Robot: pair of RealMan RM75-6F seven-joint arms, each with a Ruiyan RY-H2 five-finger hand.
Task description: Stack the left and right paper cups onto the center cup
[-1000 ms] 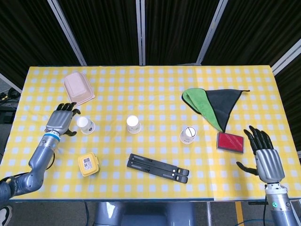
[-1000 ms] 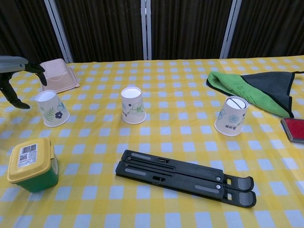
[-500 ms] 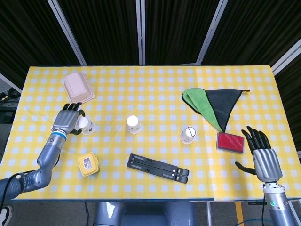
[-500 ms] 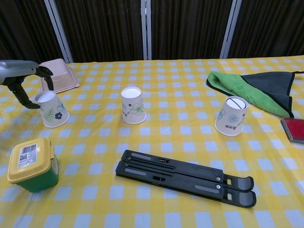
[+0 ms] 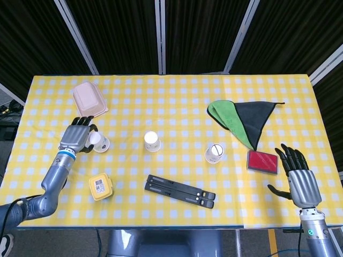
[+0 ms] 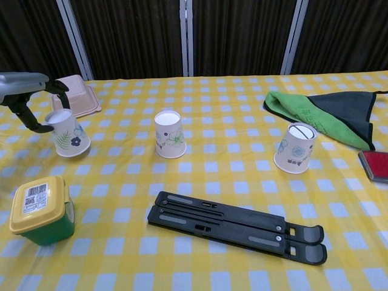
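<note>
Three paper cups stand upside down in a row on the yellow checked table. The left cup [image 5: 98, 142] [image 6: 66, 133] leans over, its top tipped toward my left hand [image 5: 77, 140] [image 6: 27, 100], which grips it with the thumb on its near side and fingers over the far side. The center cup [image 5: 152, 141] [image 6: 169, 134] and the right cup [image 5: 214, 152] [image 6: 294, 148] stand upright and untouched. My right hand [image 5: 300, 179] hovers open at the table's right front corner, far from the cups, and is out of the chest view.
A pink lidded box [image 5: 90, 100] [image 6: 74, 97] sits just behind the left cup. A yellow-lidded green tub [image 5: 101, 187] [image 6: 41, 209] and a black folding stand [image 5: 179, 191] [image 6: 236, 226] lie in front. A green-and-black cloth [image 5: 241, 120] and a red pad [image 5: 262, 161] lie at the right.
My left hand moved right onto the left cup and closed around it; the cup now leans and has shifted slightly. My right hand stayed in place.
</note>
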